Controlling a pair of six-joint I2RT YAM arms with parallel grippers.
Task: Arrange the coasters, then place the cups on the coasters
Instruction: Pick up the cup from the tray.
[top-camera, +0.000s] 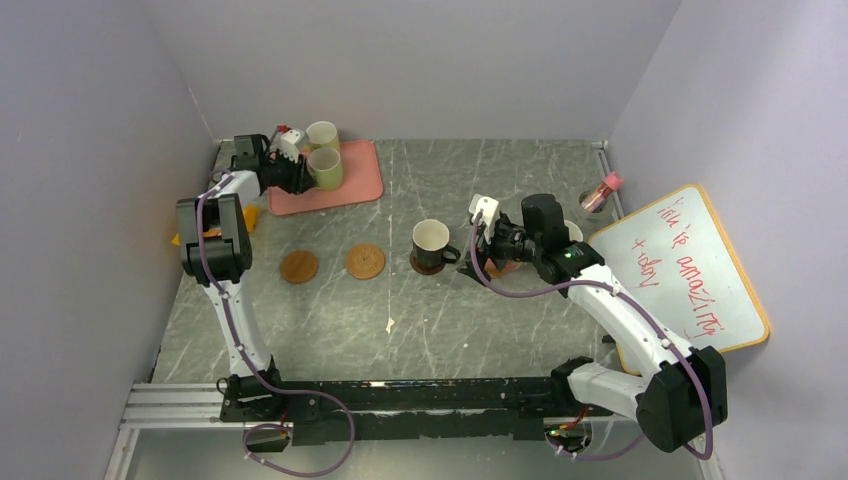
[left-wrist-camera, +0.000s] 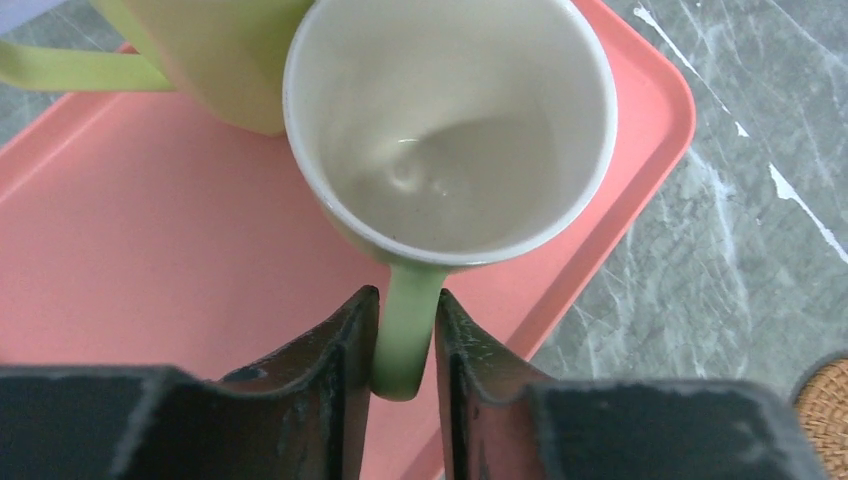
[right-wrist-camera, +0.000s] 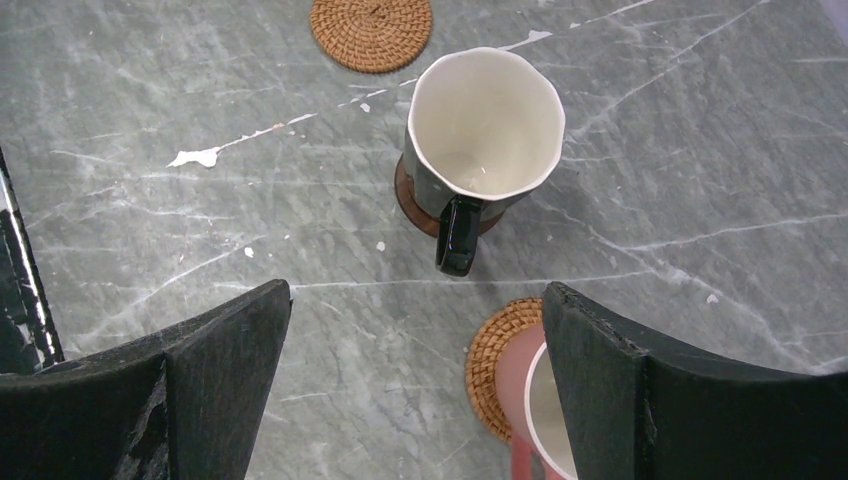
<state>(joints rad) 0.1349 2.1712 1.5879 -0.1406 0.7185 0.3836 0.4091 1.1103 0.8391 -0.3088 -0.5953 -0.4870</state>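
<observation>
Yellow-green cup (left-wrist-camera: 450, 130) upright on pink tray (left-wrist-camera: 150, 250), handle (left-wrist-camera: 405, 330) toward left fingers (left-wrist-camera: 330, 370), apparently pinched; right fingers (right-wrist-camera: 220, 350) spread.

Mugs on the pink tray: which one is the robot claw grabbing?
The pale yellow-green ceramic mug whose handle is pinched by the left gripper; its twin, farther back on the flat pink tray, stands free.

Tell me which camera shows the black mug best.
Right wrist: the black mug sits large and near centre, its pale inside, handle and the dark brown coaster beneath all clear. Top external shows it small, mid-table. Left wrist does not show it.
</observation>
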